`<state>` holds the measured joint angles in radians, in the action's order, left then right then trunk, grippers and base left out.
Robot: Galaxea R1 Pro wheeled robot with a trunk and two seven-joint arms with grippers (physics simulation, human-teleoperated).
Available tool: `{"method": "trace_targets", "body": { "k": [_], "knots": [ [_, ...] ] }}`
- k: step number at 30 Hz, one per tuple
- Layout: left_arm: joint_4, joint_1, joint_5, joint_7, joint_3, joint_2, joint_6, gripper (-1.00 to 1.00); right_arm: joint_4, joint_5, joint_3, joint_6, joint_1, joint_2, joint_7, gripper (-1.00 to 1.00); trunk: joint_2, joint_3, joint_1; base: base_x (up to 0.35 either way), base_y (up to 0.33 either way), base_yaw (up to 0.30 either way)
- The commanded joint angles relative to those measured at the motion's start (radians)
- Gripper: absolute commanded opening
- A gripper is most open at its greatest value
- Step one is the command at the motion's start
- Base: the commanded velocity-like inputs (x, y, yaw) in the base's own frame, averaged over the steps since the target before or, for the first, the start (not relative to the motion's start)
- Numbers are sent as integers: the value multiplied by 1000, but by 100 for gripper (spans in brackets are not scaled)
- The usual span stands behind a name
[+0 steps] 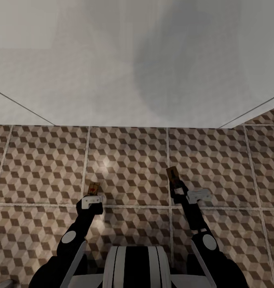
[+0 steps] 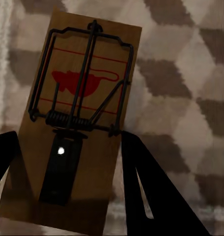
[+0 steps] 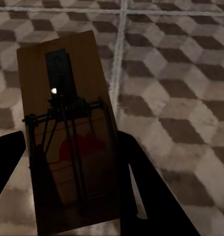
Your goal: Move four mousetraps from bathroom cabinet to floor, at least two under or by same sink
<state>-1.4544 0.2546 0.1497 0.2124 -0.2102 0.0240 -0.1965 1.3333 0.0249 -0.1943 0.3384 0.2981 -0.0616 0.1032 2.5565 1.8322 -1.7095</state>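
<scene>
Both arms reach out over the bathroom floor (image 1: 129, 160), each carrying a mousetrap. The left gripper (image 1: 91, 201) is clamped on one mousetrap (image 1: 93, 188) at lower left of centre; the right gripper (image 1: 181, 191) is clamped on a second mousetrap (image 1: 172, 174), tilted up, at lower right of centre. The carrying step appears to be in hand; the next move calls for lowering both traps onto the tiles near the sink. A pale grey surface (image 1: 137, 60) across the upper frame is hard to identify.
</scene>
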Motion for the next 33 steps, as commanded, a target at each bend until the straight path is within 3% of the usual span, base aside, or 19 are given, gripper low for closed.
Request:
{"method": "trace_targets", "body": {
  "k": [1, 5, 13, 17, 22, 25, 33],
  "knots": [
    [-3, 2, 5, 10, -3, -11, -25, -100, 7, 3, -4, -15, 13, -1, 7, -100, 0, 0, 0, 0, 0, 0],
    [-1, 35, 2, 11, -2, -39, -71, -100, 51, 3, -4, -97, 50, 0, 7, -100, 0, 0, 0, 0, 0, 0],
    [73, 160, 1, 13, 3, -44, -108, -100, 68, 4, -4, -187, 115, 9, 7, -100, 0, 0, 0, 0, 0, 0],
    [130, 253, 0, 13, 64, -41, -122, -100, 68, 2, -4, -256, 166, 40, 6, -100, 0, 0, 0, 0, 0, 0],
    [183, 307, -5, 11, 92, -34, -130, -100, 66, 1, -6, -287, 211, 49, 6, -100, 0, 0, 0, 0, 0, 0],
    [161, 314, -4, 7, 93, 6, -127, -100, 63, 1, -12, -280, 217, 51, 5, -100, 0, 0, 0, 0, 0, 0],
    [-15, 316, -3, 4, 88, 30, -127, -100, 58, 3, -14, -224, 219, 48, 4, -100, 0, 0, 0, 0, 0, 0]
  ]
}}
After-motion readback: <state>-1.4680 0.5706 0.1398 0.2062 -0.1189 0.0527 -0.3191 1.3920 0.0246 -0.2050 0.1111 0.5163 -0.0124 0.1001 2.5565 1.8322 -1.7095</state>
